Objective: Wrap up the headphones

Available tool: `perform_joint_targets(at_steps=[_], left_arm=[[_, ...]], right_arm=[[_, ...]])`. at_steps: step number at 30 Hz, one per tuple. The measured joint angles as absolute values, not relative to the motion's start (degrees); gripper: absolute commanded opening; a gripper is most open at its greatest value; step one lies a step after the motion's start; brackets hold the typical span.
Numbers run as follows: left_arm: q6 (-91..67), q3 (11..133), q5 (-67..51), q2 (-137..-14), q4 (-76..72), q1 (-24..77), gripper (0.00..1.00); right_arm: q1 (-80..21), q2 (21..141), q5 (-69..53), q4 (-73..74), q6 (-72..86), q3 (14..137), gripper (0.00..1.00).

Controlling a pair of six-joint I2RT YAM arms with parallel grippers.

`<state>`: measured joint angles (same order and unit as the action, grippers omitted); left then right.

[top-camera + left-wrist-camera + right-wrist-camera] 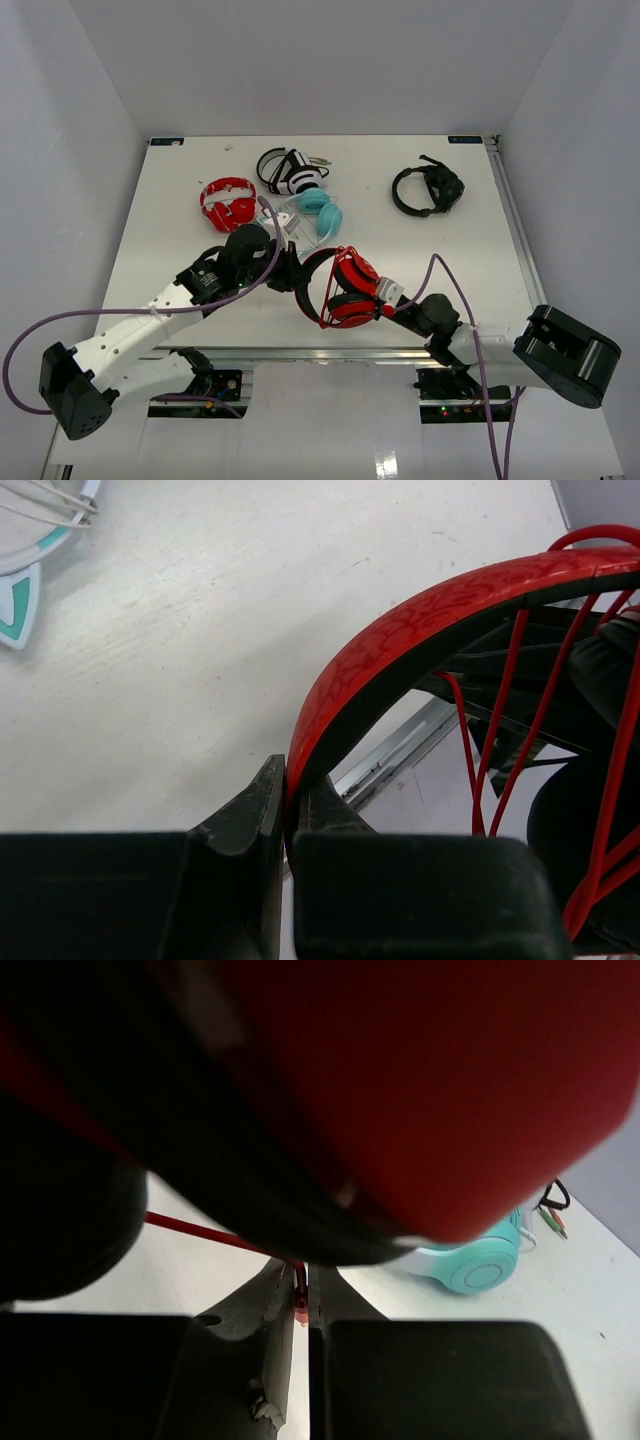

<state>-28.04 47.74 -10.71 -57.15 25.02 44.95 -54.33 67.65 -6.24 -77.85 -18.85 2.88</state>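
The headphones [345,290] hang lifted near the table's front edge, black headband with red trim and red-and-black ear cups, thin red cable [345,262] looped over the cups. My left gripper [292,280] is shut on the headband [400,640], which arches up and right from its fingertips, with cable strands [510,710] crossing behind. My right gripper [392,296] sits against the lower ear cup [350,308] and is shut on the red cable's end [300,1295]. The ear cup [420,1080] fills the top of that view, very close.
Further back lie a small red pair [226,203] with a whitish-grey band across it, a black-and-white pair [290,170], a teal pair [320,210] also seen as the teal pair [480,1260], and an all-black headset [427,190] at the back right. The table's metal front rail [330,352] runs just below the grippers.
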Motion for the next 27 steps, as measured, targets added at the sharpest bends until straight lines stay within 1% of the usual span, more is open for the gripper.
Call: perform_joint_targets(at_steps=[3, 5, 7, 10, 14, 18, 23, 27], left_arm=[[-27.8, 47.4, -8.9, -58.4, 25.0, 44.9, 0.00], [-27.6, 47.4, -6.9, -58.9, 25.1, 44.9, 0.00], [-27.5, 47.4, -4.3, -59.8, 25.3, 44.8, 0.00], [-27.4, 47.4, -0.4, -62.5, 26.1, 44.3, 0.00], [-28.3, 46.1, 3.4, -66.5, 25.7, 43.1, 0.00], [-30.4, 43.0, 6.4, -67.1, 24.3, 42.2, 0.00], [-32.4, 39.0, 7.3, -64.8, 21.6, 40.3, 0.00], [-32.6, 36.2, 4.0, -61.5, 19.0, 39.0, 0.00]], right_arm=[[-54.3, 69.0, -4.7, -77.1, -21.4, 2.9, 0.11], [-54.3, 70.8, -3.4, -77.3, -23.6, 2.9, 0.10], [-54.3, 73.6, -2.4, -78.1, -25.9, 2.9, 0.08], [-54.1, 80.1, -1.7, -79.6, -28.8, 4.0, 0.08], [-52.4, 86.6, -2.2, -79.1, -29.4, 6.7, 0.08], [-51.3, 90.1, -1.9, -76.9, -29.4, 8.8, 0.08], [-49.7, 91.1, -0.3, -75.0, -29.5, 10.5, 0.08], [-49.4, 91.0, 0.0, -74.8, -29.5, 11.3, 0.08]])
